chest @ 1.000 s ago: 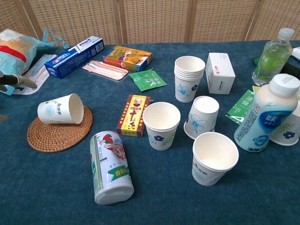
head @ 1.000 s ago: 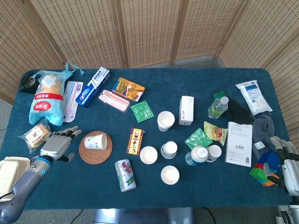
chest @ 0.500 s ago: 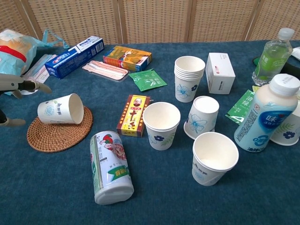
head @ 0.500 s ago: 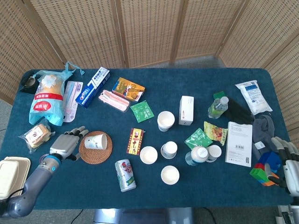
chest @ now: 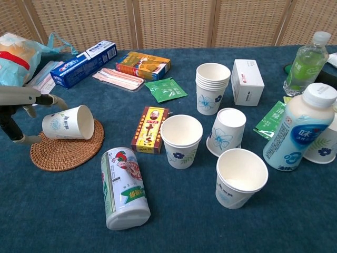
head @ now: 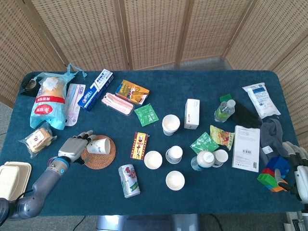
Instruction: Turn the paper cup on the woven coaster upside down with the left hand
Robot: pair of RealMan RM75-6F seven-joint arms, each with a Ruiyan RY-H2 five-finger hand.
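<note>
A white paper cup (head: 100, 145) (chest: 69, 122) lies on its side on the round woven coaster (head: 104, 157) (chest: 64, 152), its mouth facing right. My left hand (head: 74, 148) (chest: 21, 108) is at the cup's closed end with fingers spread around it; I cannot tell whether they touch it, and nothing is gripped. My right hand (head: 294, 169) is held above the table's far right edge beside coloured blocks (head: 273, 173), its fingers extended.
A drink can (head: 129, 180) (chest: 123, 187) lies on its side in front of the coaster. A small red box (chest: 150, 129) sits to the coaster's right, then several upright paper cups (chest: 181, 140). A snack bag (head: 48, 98) and wrapped bread (head: 37, 140) lie behind my left hand.
My left hand has moved right, from beside the wrapped bread to the cup's closed end at the coaster's edge. The cup and the right hand have not moved.
</note>
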